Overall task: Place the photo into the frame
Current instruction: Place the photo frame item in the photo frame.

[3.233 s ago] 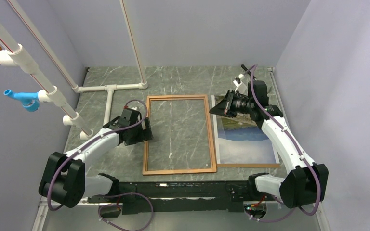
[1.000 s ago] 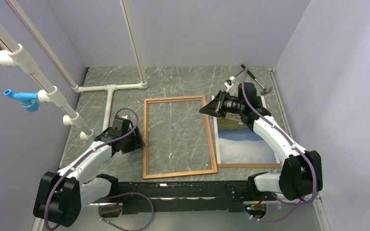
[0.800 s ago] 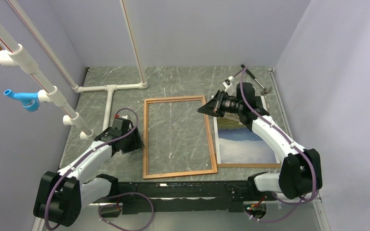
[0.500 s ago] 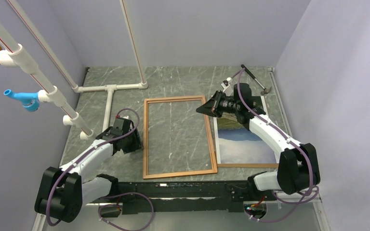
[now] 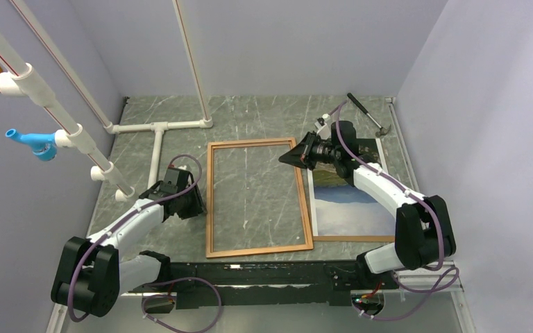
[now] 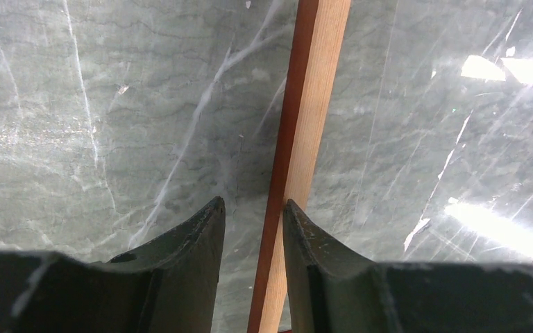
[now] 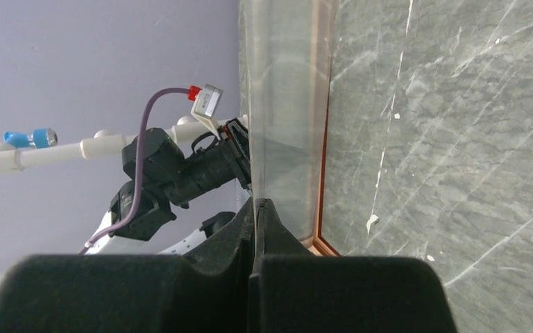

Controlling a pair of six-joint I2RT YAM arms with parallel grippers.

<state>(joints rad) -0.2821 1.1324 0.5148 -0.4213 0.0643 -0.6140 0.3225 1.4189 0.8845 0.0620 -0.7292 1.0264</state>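
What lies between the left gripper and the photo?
The frame: its two long rails with bare table showing inside them, clear in the top view.

You've got the frame (image 5: 259, 249) flat mid-table (image 5: 264, 114), long side running away from the bases. The photo (image 5: 354, 208) lies just right of it, alongside the right rail, on a panel (image 5: 361, 238) whose near edge sticks out. A tool (image 5: 368, 114) sits behind the photo, in the far-right corner. A pipe tee (image 5: 158, 128) lies far left, behind your left gripper (image 5: 200, 205), which is at the frame's left rail. Your right gripper (image 5: 284, 158) is at the frame's far-right corner.
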